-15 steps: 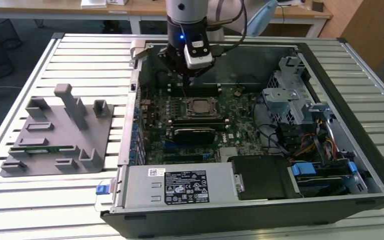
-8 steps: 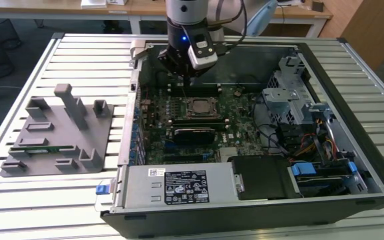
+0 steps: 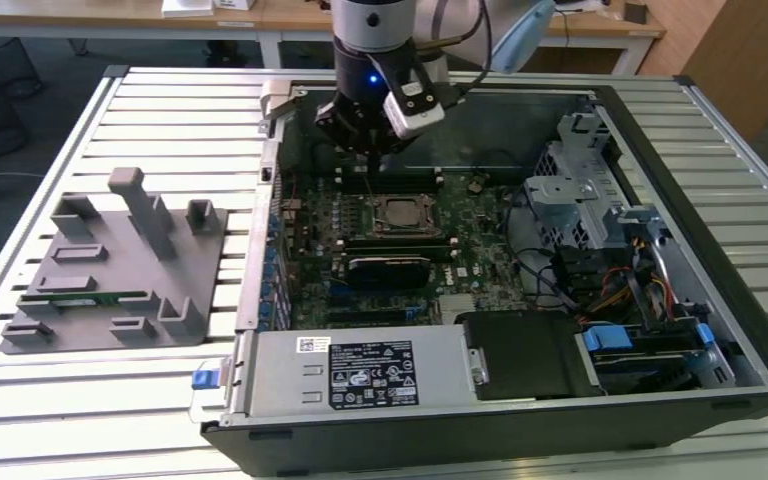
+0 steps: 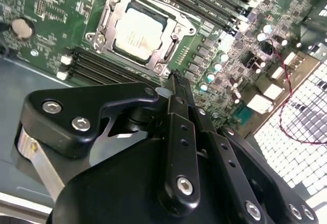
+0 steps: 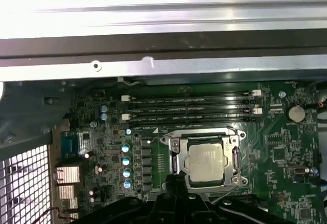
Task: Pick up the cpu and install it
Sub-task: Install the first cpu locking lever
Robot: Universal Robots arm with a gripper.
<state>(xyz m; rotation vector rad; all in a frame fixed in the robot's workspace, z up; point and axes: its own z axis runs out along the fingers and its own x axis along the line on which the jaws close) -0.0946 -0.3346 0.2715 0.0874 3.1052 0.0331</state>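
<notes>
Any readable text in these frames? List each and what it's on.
Nothing is legible.
Black-and-white label on the power supply: print too small to read.
Small white sticker to the left of it: unreadable.
cpu top in the second wrist view: faint marks, blurred.
motherboard lettering: too small.

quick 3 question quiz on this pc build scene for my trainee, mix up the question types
1. True or false: the gripper is holding the cpu.
2. Where is the cpu? A in the socket on the motherboard; B on the table; C on the power supply.
3. In the exterior view, on which side of the computer case does the grey fixture lie?
Key: 1 false; 2 A; 3 the exterior view's left.
</notes>
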